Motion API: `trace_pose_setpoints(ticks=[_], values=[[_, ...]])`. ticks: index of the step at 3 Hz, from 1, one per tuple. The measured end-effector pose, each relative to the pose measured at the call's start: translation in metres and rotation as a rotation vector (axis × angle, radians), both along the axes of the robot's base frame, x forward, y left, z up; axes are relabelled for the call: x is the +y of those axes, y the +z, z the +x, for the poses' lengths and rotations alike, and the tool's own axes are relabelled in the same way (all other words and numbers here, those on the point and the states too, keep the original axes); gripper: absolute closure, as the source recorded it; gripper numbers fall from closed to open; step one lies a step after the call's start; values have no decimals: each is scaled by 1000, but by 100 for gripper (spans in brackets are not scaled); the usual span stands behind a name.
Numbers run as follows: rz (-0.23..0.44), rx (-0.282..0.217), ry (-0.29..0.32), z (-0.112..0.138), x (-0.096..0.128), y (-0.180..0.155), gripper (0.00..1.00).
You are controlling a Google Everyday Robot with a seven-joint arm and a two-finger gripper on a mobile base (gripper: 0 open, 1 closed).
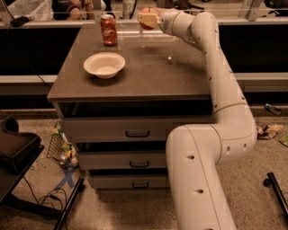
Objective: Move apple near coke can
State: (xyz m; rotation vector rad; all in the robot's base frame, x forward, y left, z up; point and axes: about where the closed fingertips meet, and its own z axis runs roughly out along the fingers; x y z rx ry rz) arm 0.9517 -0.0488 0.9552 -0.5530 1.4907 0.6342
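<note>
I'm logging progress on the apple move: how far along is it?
Done: the apple is picked up, clamped in the gripper above the back of the cabinet top. In hand: carrying it, with a clear gap to the coke can. Left: close that gap, set the apple down beside the can, release.

High front view, angled downward, claw holding apple at back
</note>
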Motion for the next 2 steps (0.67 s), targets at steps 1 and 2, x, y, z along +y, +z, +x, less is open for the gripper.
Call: trace_pose_setpoints(ticks=[1,2], values=[[-35,8,-20,6,5,-8,100],[-75,24,-34,23,30,-41,100]])
